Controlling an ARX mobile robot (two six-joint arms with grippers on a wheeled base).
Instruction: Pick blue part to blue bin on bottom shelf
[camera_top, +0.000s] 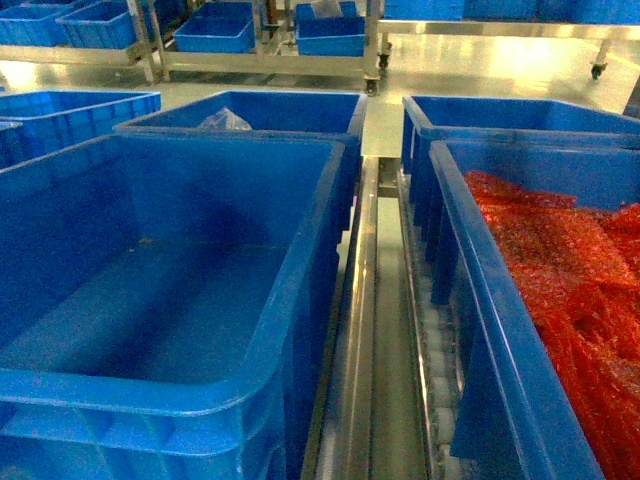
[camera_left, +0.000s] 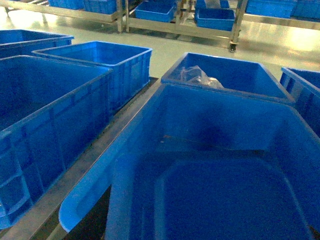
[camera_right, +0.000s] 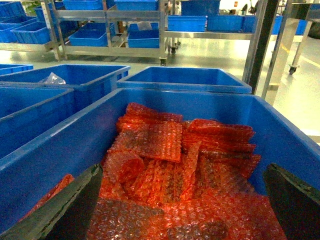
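A large empty blue bin (camera_top: 170, 300) sits at the left of the bottom shelf, beside the shelf's steel centre rail (camera_top: 372, 330). In the left wrist view its near corner rim (camera_left: 75, 210) is close. A flat blue part (camera_left: 215, 200) with a raised edge fills the foreground over the bin's near end. My left gripper (camera_left: 210, 220) holds it; only a dark sliver of one finger (camera_left: 92, 222) shows. My right gripper (camera_right: 185, 210) stands open, its dark fingers (camera_right: 70, 210) wide apart above red bubble wrap (camera_right: 170, 165). Neither gripper shows in the head view.
The bin (camera_top: 520, 330) on the right is full of red bubble wrap. Behind stand further blue bins; one (camera_top: 290, 115) holds a clear plastic bag (camera_top: 225, 120). More bins (camera_left: 45, 115) stand to the left. Small white rollers (camera_top: 435, 330) run along the rail. Steel racks (camera_top: 260, 62) with bins stand across the floor.
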